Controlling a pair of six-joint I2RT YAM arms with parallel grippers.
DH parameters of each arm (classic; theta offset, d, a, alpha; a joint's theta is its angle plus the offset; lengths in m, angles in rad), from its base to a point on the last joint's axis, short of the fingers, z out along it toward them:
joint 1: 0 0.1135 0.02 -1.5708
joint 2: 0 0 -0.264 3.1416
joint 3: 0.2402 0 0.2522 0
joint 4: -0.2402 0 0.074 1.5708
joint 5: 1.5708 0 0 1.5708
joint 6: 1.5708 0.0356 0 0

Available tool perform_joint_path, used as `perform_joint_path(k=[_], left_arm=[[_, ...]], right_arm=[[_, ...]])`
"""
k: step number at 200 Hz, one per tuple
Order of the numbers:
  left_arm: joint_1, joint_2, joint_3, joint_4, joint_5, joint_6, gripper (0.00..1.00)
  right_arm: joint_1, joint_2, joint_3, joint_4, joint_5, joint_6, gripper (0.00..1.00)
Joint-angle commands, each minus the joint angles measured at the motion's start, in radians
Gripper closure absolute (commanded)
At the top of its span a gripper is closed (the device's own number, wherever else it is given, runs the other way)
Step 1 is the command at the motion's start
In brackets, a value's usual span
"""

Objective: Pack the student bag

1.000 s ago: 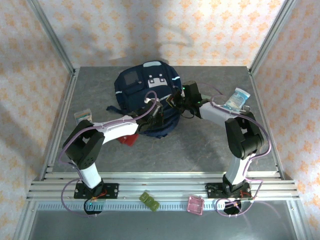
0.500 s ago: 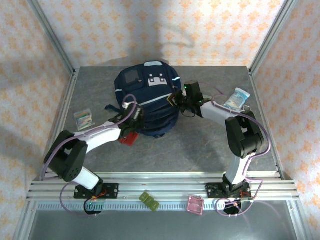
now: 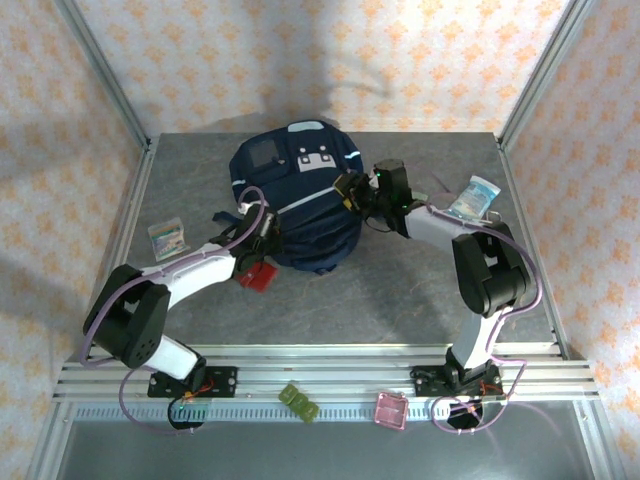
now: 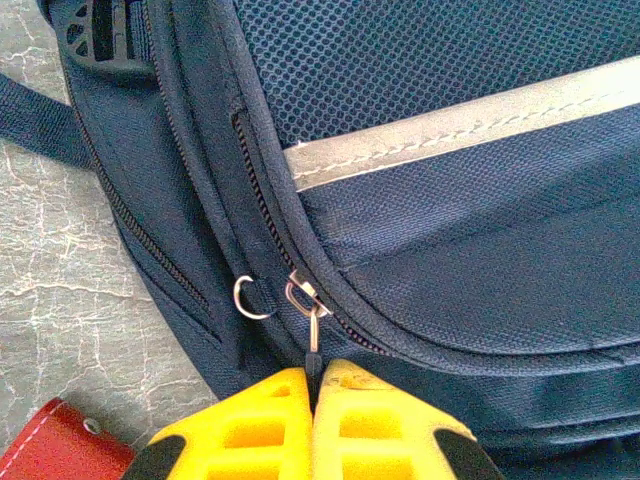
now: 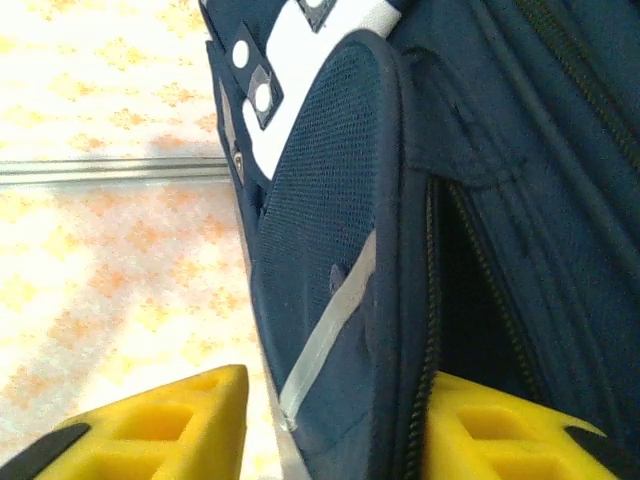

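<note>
Fingers (image 4: pixel 250 430) of our left gripper (image 4: pixel 313 380) pinch the student bag's (image 3: pixel 300 190) zipper pull (image 4: pixel 313 338); our right gripper (image 5: pixel 325 420), reaching leftward, straddles its side, fingers apart.

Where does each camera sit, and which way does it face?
Top external: above and behind the robot, looking down on the table; left gripper and right gripper at the student bag.
Left wrist: faces the bag's zipper pull, pinched in the left gripper.
Right wrist: looks along the bag's side; right gripper open astride its front panel.
Both wrist views share the reflective stripe.
</note>
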Motion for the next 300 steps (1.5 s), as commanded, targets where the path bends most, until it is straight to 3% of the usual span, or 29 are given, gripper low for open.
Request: perform_joint_path(k=[1,34,51,59,74,88,161,187,203,247,281,291,300], left_arm=[[-0.006,0.015,0.019,-0.001,-0.01,0.021,1.0],[-0.006,0.018,0.019,0.007,-0.007,0.028,1.0],[-0.006,0.02,0.02,0.009,-0.008,0.028,1.0],[-0.007,0.017,0.02,0.009,-0.014,0.028,1.0],[-0.006,0.011,0.016,0.002,-0.041,0.025,1.0],[0.001,0.011,0.018,-0.019,-0.084,0.023,1.0],[0.17,0.034,0.05,-0.055,-0.195,-0.001,1.0],[0.2,0.059,0.099,-0.083,-0.205,-0.009,0.67],[0.2,0.054,0.106,-0.084,-0.196,-0.007,0.59],[0.196,-0.006,0.065,-0.085,-0.116,-0.013,0.56],[0.179,-0.094,-0.009,-0.058,-0.035,-0.023,0.51],[0.17,-0.109,-0.023,-0.062,-0.018,-0.032,0.5],[0.161,-0.121,-0.033,-0.071,-0.009,-0.047,0.48]], right_arm=[[0.07,-0.052,-0.047,0.165,-0.006,0.05,0.53],[0.15,-0.003,-0.066,0.198,0.034,0.069,0.56],[0.156,0.038,-0.049,0.202,0.037,0.084,0.63],[0.156,0.054,-0.036,0.197,0.037,0.084,0.69],[0.156,0.072,-0.009,0.171,0.039,0.069,0.9],[0.156,0.066,0.001,0.148,0.053,0.051,1.0],[0.099,-0.017,-0.051,0.126,0.105,0.021,1.0],[0.09,-0.026,-0.033,0.113,0.112,0.004,1.0],[0.085,-0.022,-0.019,0.105,0.114,-0.001,1.0],[0.071,-0.001,0.029,0.06,0.092,-0.036,1.0],[0.063,0.047,0.139,-0.105,0.077,-0.136,1.0],[0.059,0.063,0.163,-0.138,0.065,-0.146,0.95],[0.059,0.072,0.179,-0.166,0.055,-0.161,0.85]])
